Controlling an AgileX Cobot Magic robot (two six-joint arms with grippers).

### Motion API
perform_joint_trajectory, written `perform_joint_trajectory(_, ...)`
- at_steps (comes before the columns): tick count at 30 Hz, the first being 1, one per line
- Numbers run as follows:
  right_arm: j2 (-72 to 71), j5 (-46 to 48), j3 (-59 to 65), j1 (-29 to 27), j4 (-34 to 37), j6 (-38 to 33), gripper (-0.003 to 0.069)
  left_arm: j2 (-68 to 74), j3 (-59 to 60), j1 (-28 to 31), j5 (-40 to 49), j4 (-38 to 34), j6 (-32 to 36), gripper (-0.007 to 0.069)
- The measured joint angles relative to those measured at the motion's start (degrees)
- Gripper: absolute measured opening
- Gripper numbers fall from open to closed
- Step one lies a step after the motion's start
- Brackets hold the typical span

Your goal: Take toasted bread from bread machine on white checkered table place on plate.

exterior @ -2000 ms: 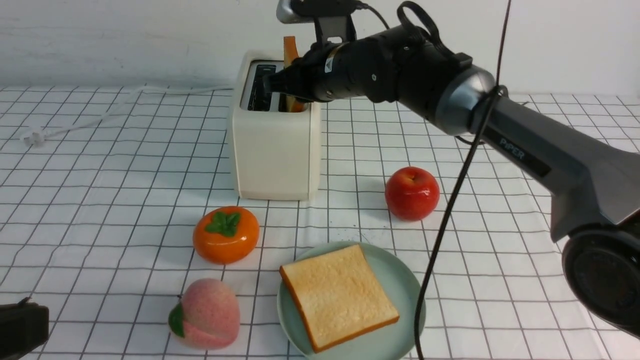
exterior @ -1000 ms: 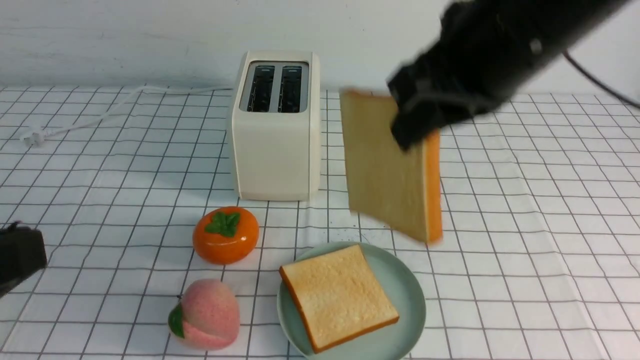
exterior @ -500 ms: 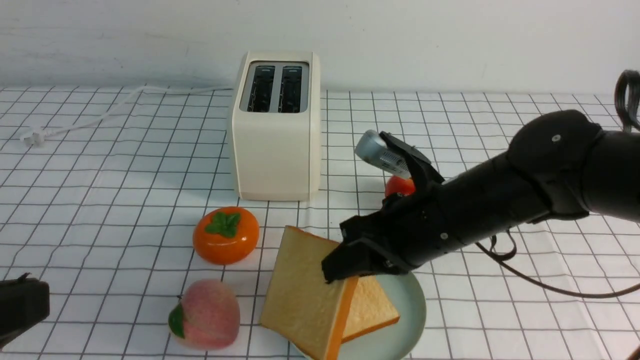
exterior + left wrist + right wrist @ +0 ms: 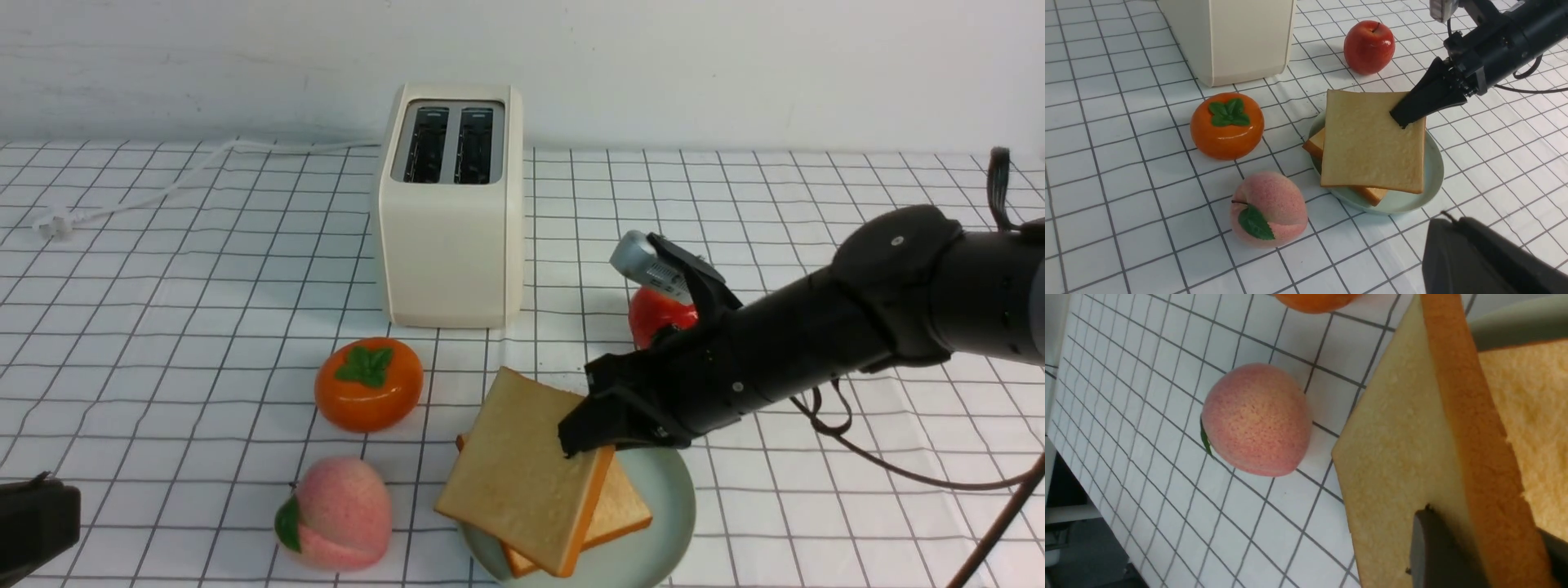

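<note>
Because I cannot tell if the right gripper (image 4: 581, 433) grips the upper toast (image 4: 514, 474), I open fully before lifting away.

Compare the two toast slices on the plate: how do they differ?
Upper slice lies on top, face mostly visible; lower slice is mostly covered, only corners showing. Upper slice has one edge between the right gripper's fingers; lower slice lies flat on the plate, clear of them. Their corners do not line up: upper slice is turned relative to lower slice. Shared: square, pale golden faces, orange-brown crust.
</note>
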Motion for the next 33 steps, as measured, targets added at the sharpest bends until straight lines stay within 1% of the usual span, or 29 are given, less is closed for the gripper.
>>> perform_joint_trajectory(1,0.0,-0.3,0.0,-0.2,-1.5,0.0,0.026,0.0,0.0,0.0,0.0,0.0,0.0,-0.0013)
perform_joint_trajectory(2,0.0,-0.3,0.0,-0.4,-1.7,0.0,0.0278,0.0,0.0,0.0,0.0,0.0,0.0,-0.0013)
perform_joint_trajectory(3,0.0,-0.1,-0.5,-1.2,-3.9,0.0,0.0341,0.0,0.0,0.0,0.0,0.0,0.0,-0.0013)
perform_joint_trajectory(4,0.0,-0.1,-0.7,-1.5,-4.2,0.0,0.0358,0.0,0.0,0.0,0.0,0.0,0.0,-0.0013)
perform_joint_trajectory(5,-0.3,0.8,-1.8,-3.1,-7.2,0.5,0.0414,0.0,0.0,0.0,0.0,0.1,0.0,-0.0013)
perform_joint_trajectory(6,-0.4,1.0,-2.0,-3.3,-7.5,0.5,0.042,0.0,0.0,0.0,0.0,0.1,0.0,-0.0013)
perform_joint_trajectory(7,-1.4,3.1,-3.7,-5.2,-10.8,2.8,0.0447,0.0,0.0,0.0,0.0,0.3,0.0,-0.0013)
perform_joint_trajectory(8,-2.7,5.3,-5.0,-6.5,-13.3,5.3,0.045,0.0,0.0,0.0,0.0,0.7,0.0,-0.0013)
perform_joint_trajectory(9,-4.1,7.5,-6.3,-7.4,-16.1,7.7,0.0443,0.0,0.0,0.0,0.0,0.9,0.0,-0.0013)
perform_joint_trajectory(11,-7.2,12.1,-8.9,-8.4,-22.7,12.2,0.0406,0.0,0.0,0.0,-0.4,1.2,0.0,-0.0013)
perform_joint_trajectory(12,-7.6,12.6,-8.9,-8.4,-22.7,12.7,0.04,0.0,0.0,0.0,-0.6,1.2,0.0,-0.0013)
perform_joint_trajectory(13,-11.1,16.6,-10.5,-8.6,-28.8,16.8,0.0344,0.0,0.0,0.0,-1.4,1.5,0.0,-0.0013)
perform_joint_trajectory(17,-20.4,24.0,-10.5,-8.6,-37.9,22.5,0.0183,-0.3,0.4,0.0,-3.1,3.1,-1.0,-0.0013)
perform_joint_trajectory(20,-28.3,26.5,-7.9,-8.6,-41.3,26.1,0.0059,-2.4,3.1,0.0,-5.0,3.9,-3.3,-0.0013)
perform_joint_trajectory(22,-34.2,26.8,-4.4,-8.6,-41.9,27.6,0.0005,-5.5,6.4,0.0,-6.8,3.9,-4.3,-0.0013)
perform_joint_trajectory(24,-40.9,26.5,0.3,-8.6,-41.9,29.5,-0.0015,-9.6,10.2,0.0,-9.4,3.9,-4.8,-0.0013)
perform_joint_trajectory(27,-49.6,25.3,7.1,-8.6,-42.4,31.5,-0.001,-15.1,15.8,0.0,-14.2,3.6,-5.6,-0.0013)
perform_joint_trajectory(28,-50.2,25.3,7.6,-8.6,-42.5,31.5,-0.001,-15.8,16.1,0.0,-14.5,3.5,-5.6,-0.0013)
perform_joint_trajectory(29,-55.8,23.9,12.1,-8.6,-43.0,32.7,-0.0004,-18.4,18.8,0.0,-17.3,3.2,-5.7,-0.0013)
perform_joint_trajectory(30,-55.8,23.7,12.1,-8.6,-43.2,32.9,-0.0004,-18.7,19.2,0.0,-17.7,3.1,-5.6,-0.0013)
perform_joint_trajectory(33,-67.0,19.4,20.1,-8.6,-44.0,35.2,-0.0002,-21.3,24.2,0.0,-23.0,3.0,-5.8,-0.0013)
